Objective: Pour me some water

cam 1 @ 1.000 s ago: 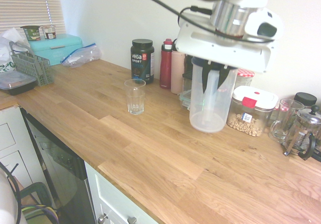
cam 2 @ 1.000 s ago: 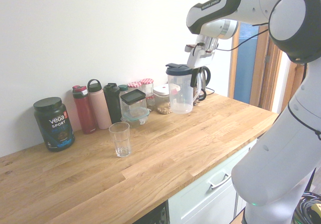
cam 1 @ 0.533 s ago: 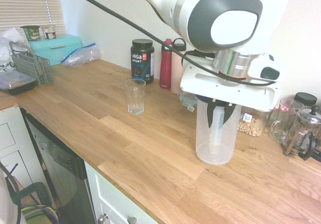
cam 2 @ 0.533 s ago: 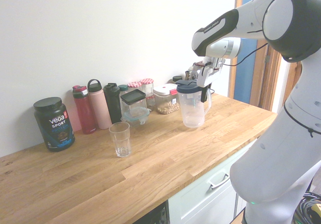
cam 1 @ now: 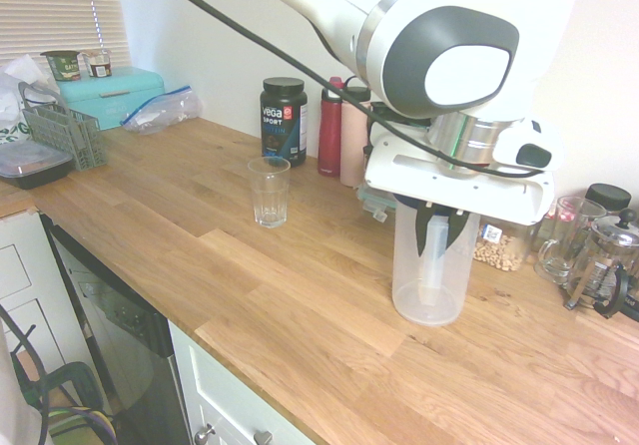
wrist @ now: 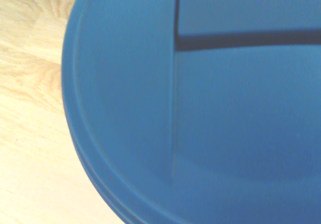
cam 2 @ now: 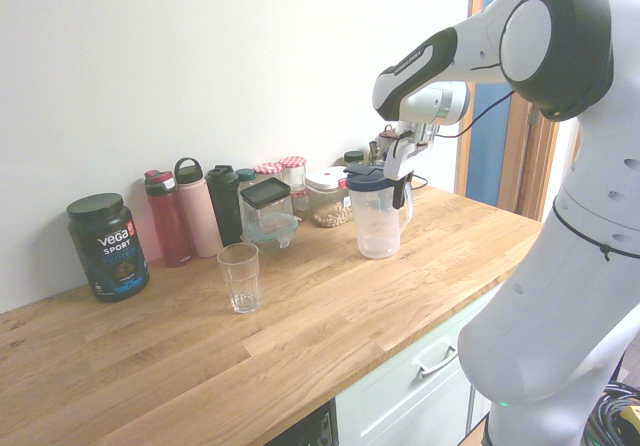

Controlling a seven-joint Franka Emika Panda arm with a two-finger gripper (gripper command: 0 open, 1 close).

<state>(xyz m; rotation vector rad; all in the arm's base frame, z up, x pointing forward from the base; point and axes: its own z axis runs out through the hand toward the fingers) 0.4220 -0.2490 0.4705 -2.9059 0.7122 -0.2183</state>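
The jaws are clenched on the jug's (cam 2: 378,216) handle at right of centre, the jug upright on the desk (cam 2: 300,316). The glass (cam 2: 239,277) stands well apart, left of centre. The blue lid (wrist: 210,108) fills the wrist view.

Clear jug (cam 2: 378,216) w/ blue lid, upright on counter; empty glass (cam 2: 239,277) well apart.

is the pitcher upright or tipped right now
Upright. The pitcher hangs straight with its blue lid level on top and its base level at the counter, well apart from the glass.
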